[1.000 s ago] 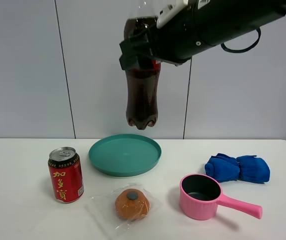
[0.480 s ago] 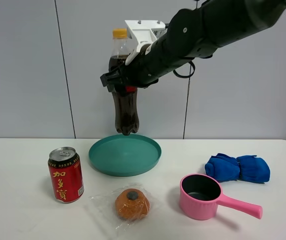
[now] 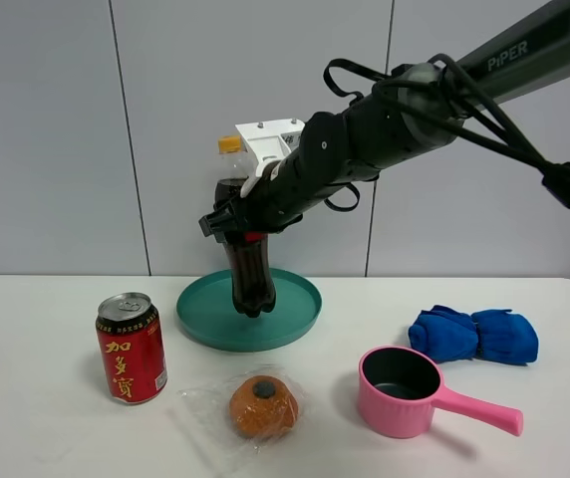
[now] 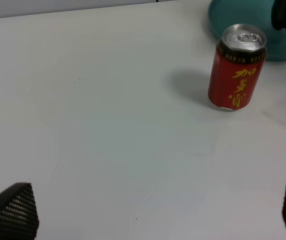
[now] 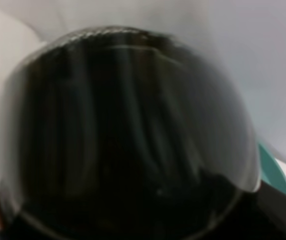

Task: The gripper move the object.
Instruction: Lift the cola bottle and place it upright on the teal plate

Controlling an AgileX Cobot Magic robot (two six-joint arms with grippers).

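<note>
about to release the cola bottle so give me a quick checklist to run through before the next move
1. Grip: the right gripper is shut around the middle of the cola bottle: ok.
2. Placement: the bottle's base is inside the rim of the teal plate: ok.
3. Contact: whether the base rests on the plate or hangs just above it: cannot tell.
4. Upright: the bottle leans slightly, with its cap left of its base in the exterior high view: not ok.
5. Neighbours: the red can stands apart from the plate: ok.
6. Other arm: the left gripper is open, holds nothing and is away from the plate: ok.
</note>
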